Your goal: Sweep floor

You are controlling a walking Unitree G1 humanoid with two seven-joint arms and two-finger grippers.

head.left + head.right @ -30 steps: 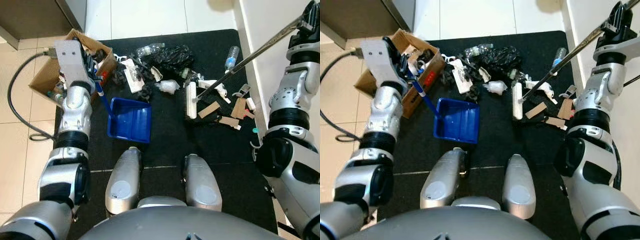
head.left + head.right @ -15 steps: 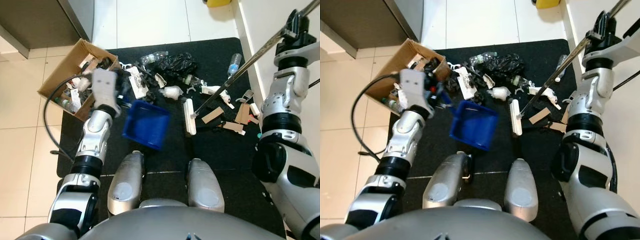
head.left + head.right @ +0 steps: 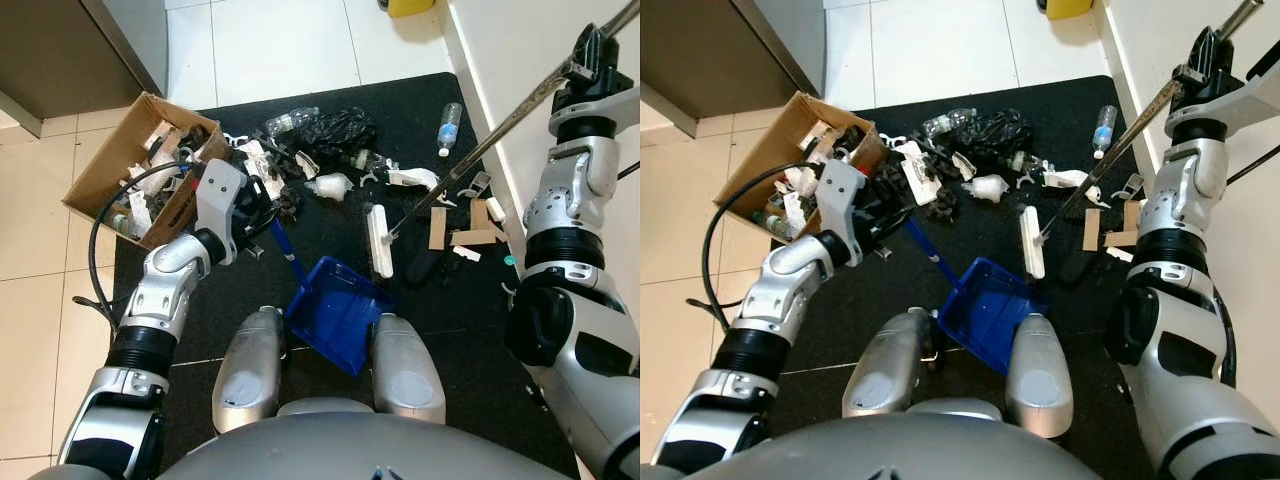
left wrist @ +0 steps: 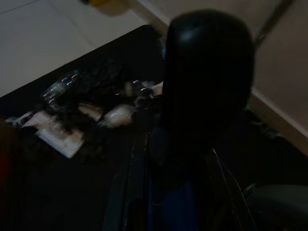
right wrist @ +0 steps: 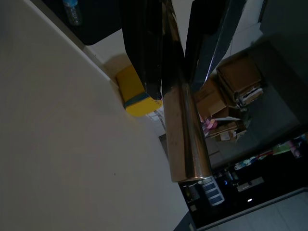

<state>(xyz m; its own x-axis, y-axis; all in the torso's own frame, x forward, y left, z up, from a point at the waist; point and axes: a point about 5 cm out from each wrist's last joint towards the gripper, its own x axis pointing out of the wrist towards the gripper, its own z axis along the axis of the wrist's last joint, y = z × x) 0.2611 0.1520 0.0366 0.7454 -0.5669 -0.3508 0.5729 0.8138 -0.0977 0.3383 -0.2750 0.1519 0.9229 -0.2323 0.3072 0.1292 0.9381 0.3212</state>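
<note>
One blue dustpan (image 3: 338, 312) lies low in the middle of the head view, on the black mat (image 3: 460, 330) just ahead of the robot's two silver knees, its thin blue handle (image 3: 286, 252) rising up-left to the left gripper (image 3: 255, 205), which is clenched around the handle's top end; in the left wrist view the scene is dark and the handle's black end (image 4: 207, 82) blocks the middle, with the blue handle running below it. At the upper right of the frame the right gripper (image 3: 590, 52) is clamped on the broom's metal pole (image 3: 500, 125), and the right wrist view shows its two black fingers (image 5: 142, 43) pressed on either side of the shiny pole (image 5: 180, 120). The pole slants down-left to one white broom head (image 3: 378, 240) lying on the mat in the centre of the frame, just right of the dustpan's far edge. Litter is strewn across the upper half of the mat: one black plastic bag (image 3: 335, 130), two clear plastic bottles, one (image 3: 448, 128) near the wall at upper right and one (image 3: 285, 122) beside the bag, plus white scraps and several brown cardboard pieces (image 3: 470, 225) to the right of the broom head. One open cardboard box (image 3: 125, 180) full of rubbish sits at the upper left, partly off the mat on the beige tiles, and a black cable (image 3: 95, 250) loops beside it
</note>
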